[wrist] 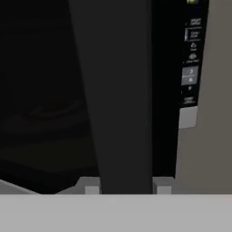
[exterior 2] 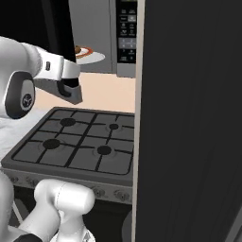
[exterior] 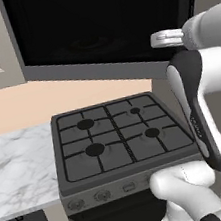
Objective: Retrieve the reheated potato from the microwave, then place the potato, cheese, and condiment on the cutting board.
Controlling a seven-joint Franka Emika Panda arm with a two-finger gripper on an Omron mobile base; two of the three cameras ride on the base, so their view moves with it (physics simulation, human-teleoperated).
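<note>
The microwave (exterior 2: 101,33) hangs above the stove. Its door (exterior: 103,22) is swung open. In the left base view the door's big dark glass covers the top of the picture, with a grey edge along its bottom. In the right base view you can look into the grey inside of the microwave, and its black button panel (exterior 2: 126,30) sits on the right side.

Below it is the gas stove (exterior: 119,136). It has a dark grate on top, four round burners, and a row of knobs along the front. A white marble counter (exterior: 20,169) lies just beside the stove on the left.

The white robot arm reaches up toward the open door. The gripper (wrist: 127,189) is right at the door's edge. In the hand view the two fingertips (wrist: 92,186) stand apart, one on each side of the dark door edge. I cannot tell if they are pressing on it.

Inside the microwave sits a white plate (exterior 2: 92,56) with a red ring. The small brown potato (exterior 2: 77,49) is on that plate, partly hidden behind the door.
</note>
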